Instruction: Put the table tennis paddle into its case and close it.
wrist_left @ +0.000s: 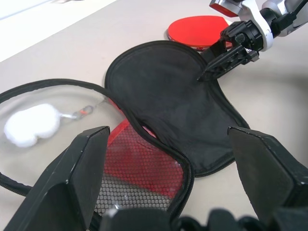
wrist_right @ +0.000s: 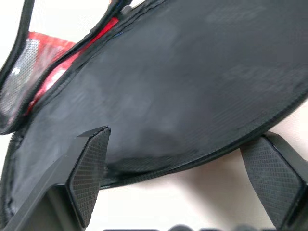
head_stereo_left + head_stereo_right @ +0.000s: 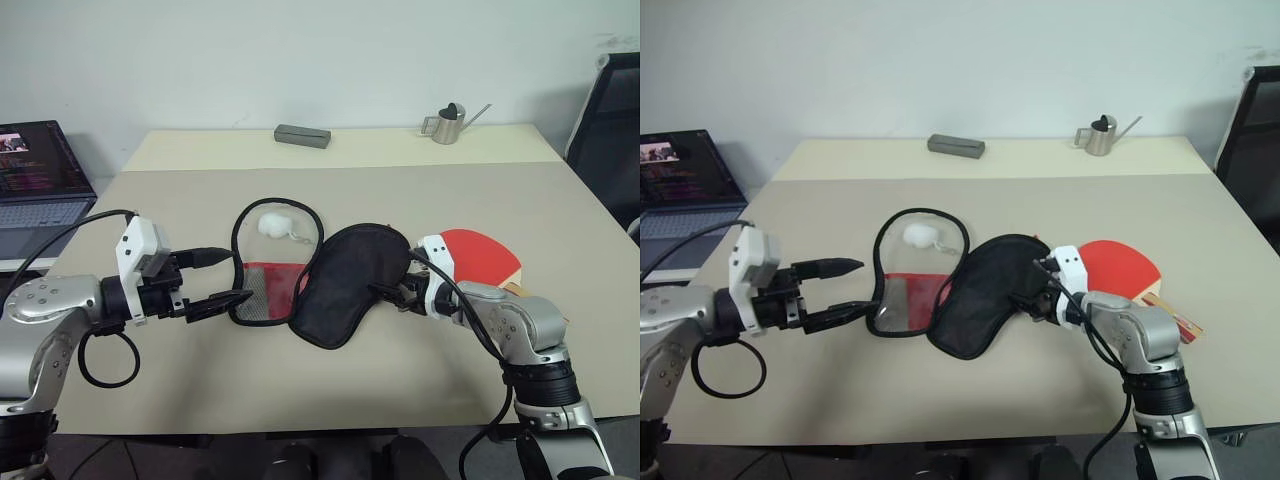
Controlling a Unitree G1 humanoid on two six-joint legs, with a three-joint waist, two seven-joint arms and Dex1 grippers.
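The left gripper hovers near the front left of the beige table, its two black fingers spread wide, empty, aimed at the case just ahead of it. The case lies unzipped and spread flat in the middle of the table: a clear plastic half with a red panel and black mesh pocket toward the left gripper, holding a small white fluffy ball on a cord, and a black fabric flap folded out to the right. The right gripper sits at the flap's right edge with jaws apart; in the right wrist view the flap's rim runs between the pads without being pinched. Just behind that gripper, the table tennis paddle lies flat on the table, red face up, outside the case. At the far edge stand a grey rectangular box and a small metal watering can. A laptop sits off the table's left side.
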